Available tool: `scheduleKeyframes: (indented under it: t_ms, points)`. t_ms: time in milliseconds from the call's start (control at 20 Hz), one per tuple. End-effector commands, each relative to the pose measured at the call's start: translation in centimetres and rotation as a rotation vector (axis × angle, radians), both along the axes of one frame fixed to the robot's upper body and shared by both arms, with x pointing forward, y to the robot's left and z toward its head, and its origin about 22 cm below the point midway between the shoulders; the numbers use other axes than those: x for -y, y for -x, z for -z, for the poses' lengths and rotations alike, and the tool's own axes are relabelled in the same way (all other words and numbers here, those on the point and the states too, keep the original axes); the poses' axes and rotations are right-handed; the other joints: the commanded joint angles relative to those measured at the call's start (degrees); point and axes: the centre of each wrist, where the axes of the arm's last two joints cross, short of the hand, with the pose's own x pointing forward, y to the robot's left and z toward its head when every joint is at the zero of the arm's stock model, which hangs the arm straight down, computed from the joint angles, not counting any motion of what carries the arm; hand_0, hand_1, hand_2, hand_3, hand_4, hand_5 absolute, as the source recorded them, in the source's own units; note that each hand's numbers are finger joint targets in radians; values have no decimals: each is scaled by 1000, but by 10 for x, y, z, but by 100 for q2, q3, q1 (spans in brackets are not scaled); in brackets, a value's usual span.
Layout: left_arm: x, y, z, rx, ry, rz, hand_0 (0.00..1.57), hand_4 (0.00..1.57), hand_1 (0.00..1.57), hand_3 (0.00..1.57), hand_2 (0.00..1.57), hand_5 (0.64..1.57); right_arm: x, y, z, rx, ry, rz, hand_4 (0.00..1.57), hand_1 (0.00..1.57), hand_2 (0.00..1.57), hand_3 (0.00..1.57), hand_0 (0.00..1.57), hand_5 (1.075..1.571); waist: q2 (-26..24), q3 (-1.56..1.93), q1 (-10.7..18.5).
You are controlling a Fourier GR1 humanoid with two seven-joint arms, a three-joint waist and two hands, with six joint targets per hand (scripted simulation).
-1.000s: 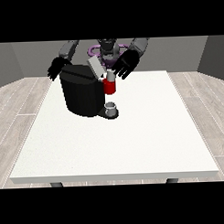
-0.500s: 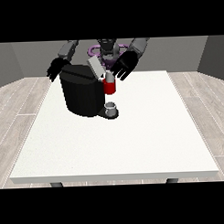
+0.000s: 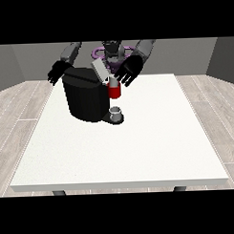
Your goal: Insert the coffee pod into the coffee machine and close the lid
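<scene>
You see almost no change: the hand at the view's right [image 3: 128, 71] stays open at 3 o'clock of the grey raised lid [image 3: 100, 71]. The small coffee pod is visible; the black coffee machine [image 3: 87, 98] is not closed yet.

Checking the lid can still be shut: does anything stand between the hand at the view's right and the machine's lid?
The grey coffee pod does. The hand at the view's right hangs beside the raised grey lid, above the machine's red part. The other hand is behind the machine's far side.
</scene>
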Motion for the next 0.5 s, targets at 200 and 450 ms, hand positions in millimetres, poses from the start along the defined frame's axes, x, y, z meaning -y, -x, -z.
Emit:
scheduleKeyframes:
  t_ms: [200, 450]
  points:
    - [22, -2, 6, -7, -4, 16, 1196, 466, 1196, 1142, 1240, 1571, -19, -3, 2, 12, 6, 15, 437, 0, 0, 0, 0, 1571, 170, -4, 67]
    - [-11, 2, 22, -34, -16, 9, 1152, 450, 1152, 1020, 1178, 1571, -9, 11, 9, -32, 18, 29, 366, 0, 0, 0, 0, 1571, -46, -6, -25]
